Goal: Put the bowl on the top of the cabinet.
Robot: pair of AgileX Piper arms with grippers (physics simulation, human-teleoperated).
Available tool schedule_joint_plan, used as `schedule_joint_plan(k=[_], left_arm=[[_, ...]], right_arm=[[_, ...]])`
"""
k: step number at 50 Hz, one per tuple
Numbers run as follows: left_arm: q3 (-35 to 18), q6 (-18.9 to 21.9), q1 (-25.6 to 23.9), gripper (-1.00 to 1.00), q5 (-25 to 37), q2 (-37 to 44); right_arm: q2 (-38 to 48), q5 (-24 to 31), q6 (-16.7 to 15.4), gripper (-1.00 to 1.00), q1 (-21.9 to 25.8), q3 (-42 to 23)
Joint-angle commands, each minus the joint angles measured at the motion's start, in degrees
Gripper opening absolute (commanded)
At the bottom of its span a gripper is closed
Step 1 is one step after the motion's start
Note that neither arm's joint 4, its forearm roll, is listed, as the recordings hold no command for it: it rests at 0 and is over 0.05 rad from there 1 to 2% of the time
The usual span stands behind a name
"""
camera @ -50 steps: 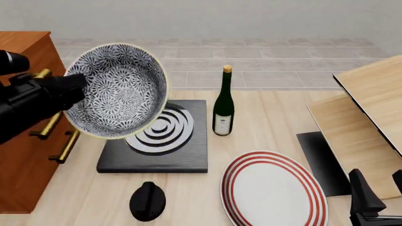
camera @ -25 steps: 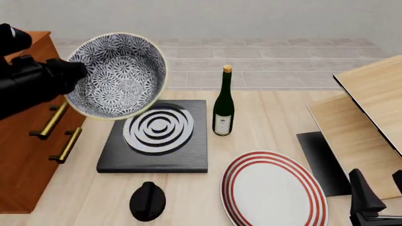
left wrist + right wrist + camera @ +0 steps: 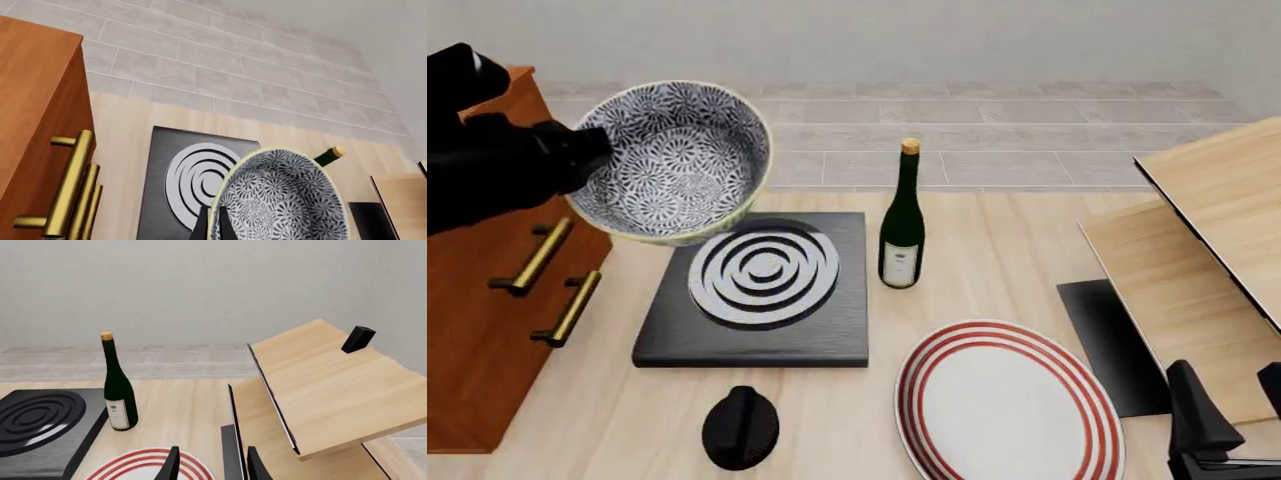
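Note:
The blue-patterned bowl [image 3: 674, 160] hangs in the air, tilted, above the stove's back left corner and just right of the cabinet [image 3: 481, 300]. My left gripper [image 3: 587, 152] is shut on the bowl's left rim, at about the height of the cabinet top. In the left wrist view the fingers [image 3: 203, 226] pinch the bowl's rim [image 3: 280, 200], with the cabinet [image 3: 33, 100] and its brass handles [image 3: 70, 182] beside it. My right gripper [image 3: 1237, 420] is open and empty at the table's front right corner; it also shows in the right wrist view [image 3: 212, 467].
A black stove plate [image 3: 754, 290] with white rings lies below the bowl. A dark wine bottle [image 3: 901, 220] stands right of it. A red-ringed plate [image 3: 1008, 405] and a black knob [image 3: 741, 428] lie in front. Pale wooden boards [image 3: 1214, 230] lean at the right.
My left arm has carried the bowl up and left toward the cabinet, and the bowl has tipped from facing the camera to more nearly upright. The right arm has not moved.

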Motion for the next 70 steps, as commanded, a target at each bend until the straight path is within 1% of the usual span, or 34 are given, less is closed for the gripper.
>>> schedule_joint_plan(k=[1,5,7,19,26,37,45,57,70], left_arm=[[-0.17,-0.11,2.06,-1.0,0.73,2.09],[0.15,0.0,3.03,-1.0,0.58,2.5],[0.83,-0.22,5.56,-1.0,0.82,2.64],[0.78,-1.28,6.44,-1.0,1.31,3.92],[-0.16,-1.58,6.51,-1.0,2.01,4.6],[-3.53,-2.71,7.0,-1.0,4.36,5.09],[-4.18,-3.39,7.59,-1.0,4.89,5.78],[-8.11,-4.73,8.52,-1.0,8.34,5.36],[-11.38,-5.28,11.38,-1.0,11.18,4.38]], right_arm=[[-0.06,-0.11,0.02,1.0,-0.02,0.13],[-0.09,-0.1,0.06,1.0,-0.05,0.14],[-0.1,-0.11,0.07,1.0,-0.06,0.11],[-0.14,-0.18,0.02,1.0,-0.11,0.14],[-0.11,-0.2,-0.03,1.0,-0.17,0.11],[-0.04,-0.15,-0.09,1.0,-0.17,0.05],[-0.03,-0.17,-0.18,1.0,-0.15,0.06],[-0.11,-0.12,-0.3,1.0,-0.12,0.03],[-0.16,-0.12,-0.2,1.0,-0.12,0.1]])
